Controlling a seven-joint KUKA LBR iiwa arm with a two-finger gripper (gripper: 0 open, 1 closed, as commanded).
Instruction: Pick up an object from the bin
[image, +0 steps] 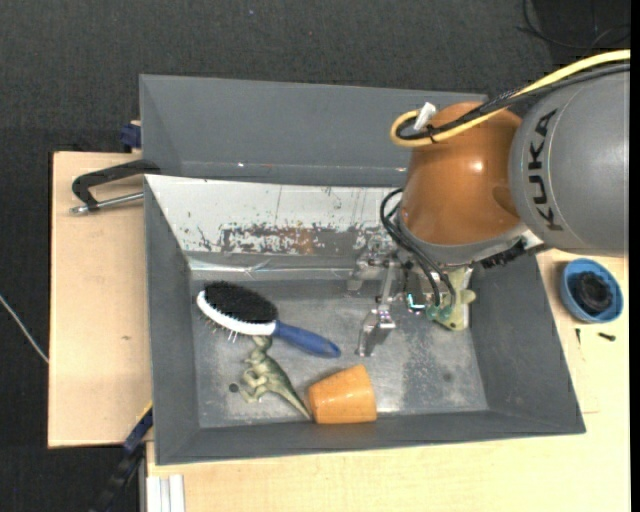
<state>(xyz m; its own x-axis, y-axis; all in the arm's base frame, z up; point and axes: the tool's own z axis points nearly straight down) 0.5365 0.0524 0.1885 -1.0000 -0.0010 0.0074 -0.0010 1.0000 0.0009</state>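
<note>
Jaws open, empty — gripper (371, 343) just right of blue-handled hairbrush (240, 309)

1. The grey sheet-metal bin (450, 375) is seen to be dull on its floor and side walls. Its rear wall is shinier, almost mirror-like in places, and is marked with scratches and brownish specks.
2. The oval white-headed hairbrush (240, 310) is made of smooth plastic, with dense matt black bristles and a glossy blue handle.
3. The olive-green toy dinosaur (268, 380) is finished matt; plastic or rubber cannot be told.
4. The orange tapered cup-shaped piece (342, 396) is smooth and softly matt, plastic-like.
5. Bare bright metal is shown on the gripper (405, 318).
6. The orange wrist cover (460, 180) is smooth and glossy; the grey arm casing (585, 150) is satin.
</note>
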